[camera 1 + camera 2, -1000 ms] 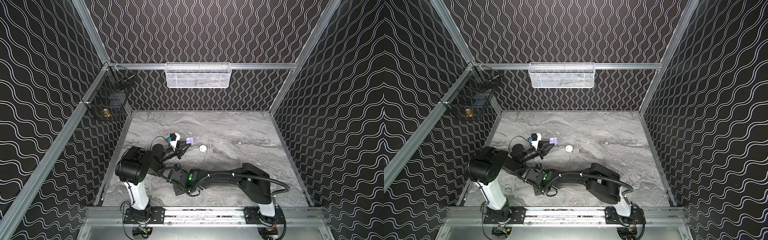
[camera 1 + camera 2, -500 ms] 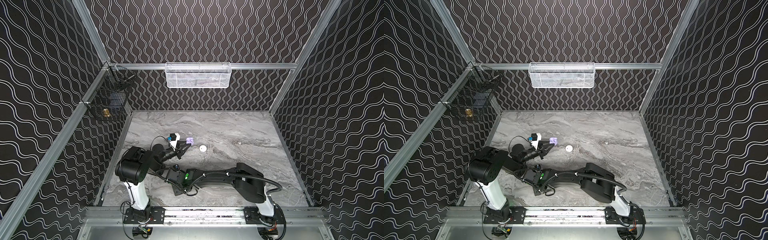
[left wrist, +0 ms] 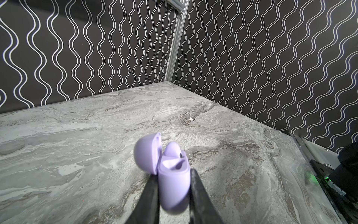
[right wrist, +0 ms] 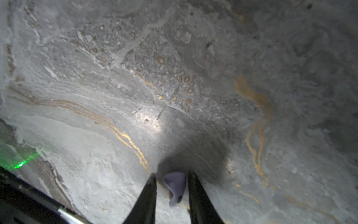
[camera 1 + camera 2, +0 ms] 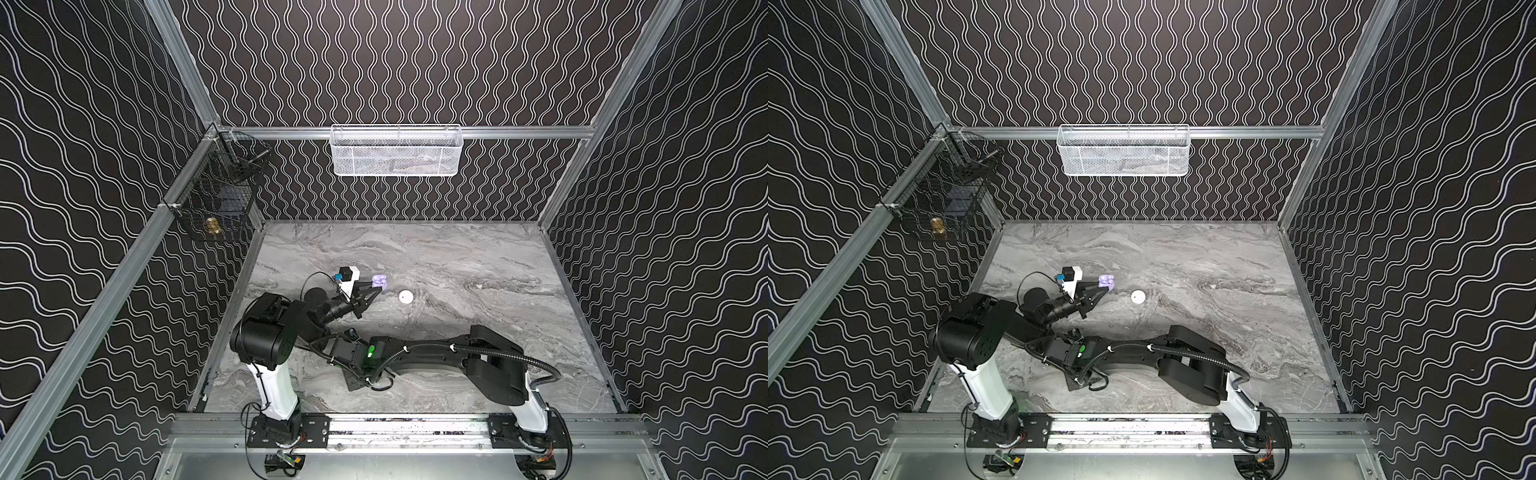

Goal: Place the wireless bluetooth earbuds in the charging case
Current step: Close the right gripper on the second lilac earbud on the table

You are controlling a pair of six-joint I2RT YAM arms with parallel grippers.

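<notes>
My left gripper point(image 3: 173, 172) is shut on a lavender charging case point(image 3: 174, 190) and holds it above the marble table point(image 5: 457, 332), lid point(image 3: 146, 153) swung open. One lavender earbud point(image 3: 173, 150) stands in the case. In both top views the case point(image 5: 379, 281) point(image 5: 1106, 282) shows left of centre. My right gripper point(image 4: 171, 176) is low over the table near the front left, open around a second lavender earbud point(image 4: 175, 184). That earbud touches one finger, with a gap to the other. In both top views the right arm hides these fingertips.
A round white case point(image 5: 406, 296) point(image 5: 1138, 296) lies shut on the table right of the held case. A tiny white thing point(image 5: 479, 286), too small to name, lies further right. A white mesh basket point(image 5: 397, 149) hangs on the back wall, a black wire basket point(image 5: 216, 195) on the left wall.
The right arm's elbow and forearm have shifted left. The left arm and the lavender case have stayed where they were.
</notes>
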